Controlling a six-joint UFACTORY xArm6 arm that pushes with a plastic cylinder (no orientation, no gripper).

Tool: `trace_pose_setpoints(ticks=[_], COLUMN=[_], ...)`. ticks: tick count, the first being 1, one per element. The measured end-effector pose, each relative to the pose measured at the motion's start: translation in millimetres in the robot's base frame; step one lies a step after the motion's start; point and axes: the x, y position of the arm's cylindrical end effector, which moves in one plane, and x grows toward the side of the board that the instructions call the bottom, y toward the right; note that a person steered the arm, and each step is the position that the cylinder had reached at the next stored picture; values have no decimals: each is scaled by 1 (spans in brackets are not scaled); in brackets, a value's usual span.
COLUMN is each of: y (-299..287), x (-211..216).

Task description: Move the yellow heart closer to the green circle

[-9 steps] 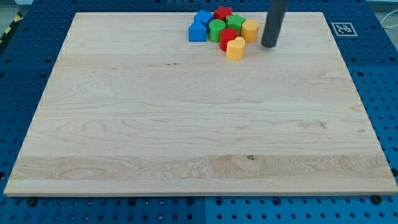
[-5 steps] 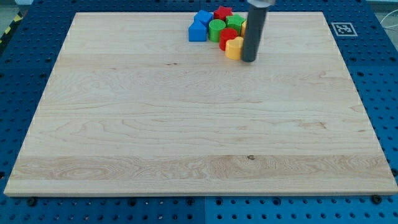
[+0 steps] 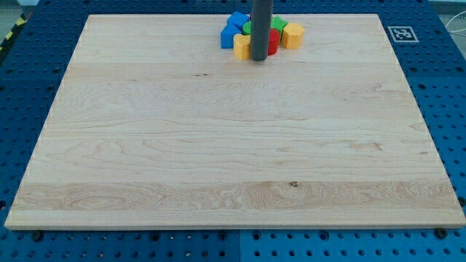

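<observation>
The blocks sit in a cluster at the top middle of the wooden board (image 3: 218,145). The yellow heart (image 3: 241,46) lies at the cluster's lower left, just below the blue blocks (image 3: 231,30). My tip (image 3: 259,59) rests right beside the heart's right edge, and the rod rises over the cluster's middle. Only a sliver of the green circle (image 3: 247,28) shows to the left of the rod, just above the heart. A red block (image 3: 273,43) peeks out to the right of the rod.
Another green block (image 3: 280,24) and a yellow block (image 3: 293,35) sit at the cluster's right. A printed marker tag (image 3: 401,33) is at the board's top right corner. Blue perforated table surrounds the board.
My tip has swept left from the cluster's right side, along its lower edge. The yellow heart has slid left with it, from below the red block to below the blue blocks.
</observation>
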Motion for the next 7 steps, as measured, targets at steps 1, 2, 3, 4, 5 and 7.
trace_pose_setpoints(ticks=[1,2,3,4,5,7], y=[23,-8,-60,-85,-73,-60], x=[15,15,20,9,-2,-12])
